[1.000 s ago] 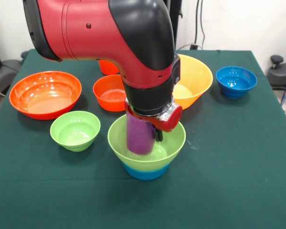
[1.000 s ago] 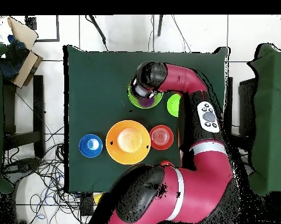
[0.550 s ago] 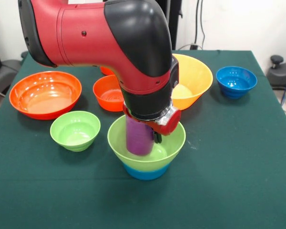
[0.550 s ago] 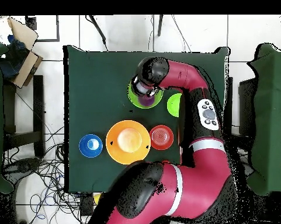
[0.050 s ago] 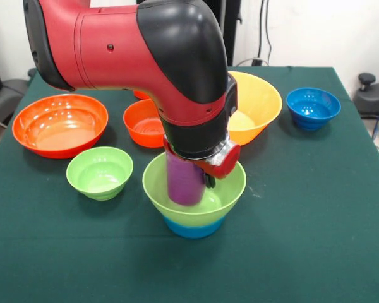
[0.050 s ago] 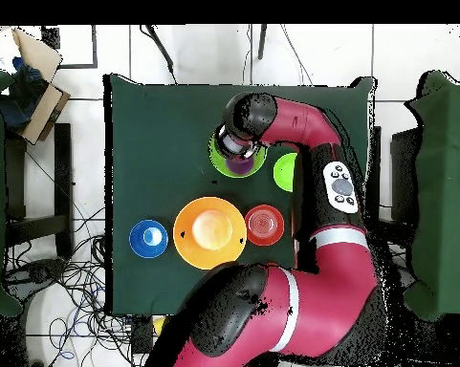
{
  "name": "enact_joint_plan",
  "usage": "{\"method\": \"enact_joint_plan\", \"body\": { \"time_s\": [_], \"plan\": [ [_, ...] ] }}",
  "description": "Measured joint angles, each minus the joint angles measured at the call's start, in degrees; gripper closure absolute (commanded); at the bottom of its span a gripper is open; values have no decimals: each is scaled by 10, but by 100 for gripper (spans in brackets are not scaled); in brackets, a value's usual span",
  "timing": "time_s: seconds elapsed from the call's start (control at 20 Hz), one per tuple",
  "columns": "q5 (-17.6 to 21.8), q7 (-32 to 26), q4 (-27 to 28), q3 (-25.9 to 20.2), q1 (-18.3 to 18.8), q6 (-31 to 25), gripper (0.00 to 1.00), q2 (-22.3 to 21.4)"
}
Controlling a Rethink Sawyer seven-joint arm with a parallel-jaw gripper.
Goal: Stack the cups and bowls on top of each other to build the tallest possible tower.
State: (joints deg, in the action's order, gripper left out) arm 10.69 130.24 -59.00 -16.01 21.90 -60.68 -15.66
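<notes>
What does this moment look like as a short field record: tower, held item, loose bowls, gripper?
tower base: light green bowl nested on light blue bowl
cup: purple cup upright inside the green bowl, under the wrist
gripper: at the cup; open or shut cannot be told
loose bowls: small green bowl, large red-orange bowl, medium red-orange bowl, yellow-orange bowl, dark blue bowl
surface: green table

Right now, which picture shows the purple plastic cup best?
The front view: the purple plastic cup shows its whole side, standing inside the light green plastic bowl under the red and black arm. The overhead view shows only a purple sliver, since the arm covers most of it.
</notes>
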Motion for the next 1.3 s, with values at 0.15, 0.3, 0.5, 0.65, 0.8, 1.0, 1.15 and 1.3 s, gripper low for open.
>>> {"method": "enact_joint_plan", "body": {
  "time_s": [0.15,0.3,0.5,0.65,0.8,1.0,1.15,1.3],
  "plan": [
    [0,0,0,0,0,0,100,0],
    [0,0,0,0,0,0,100,0],
    [-2,0,0,0,-1,0,100,0],
    [-5,0,0,0,-1,0,100,0],
    [-9,0,0,0,-1,0,100,0],
    [-14,0,0,0,-1,0,100,0],
    [-16,0,0,0,-1,0,100,0],
    [-20,0,0,-1,-1,0,0,0]
  ]
}}
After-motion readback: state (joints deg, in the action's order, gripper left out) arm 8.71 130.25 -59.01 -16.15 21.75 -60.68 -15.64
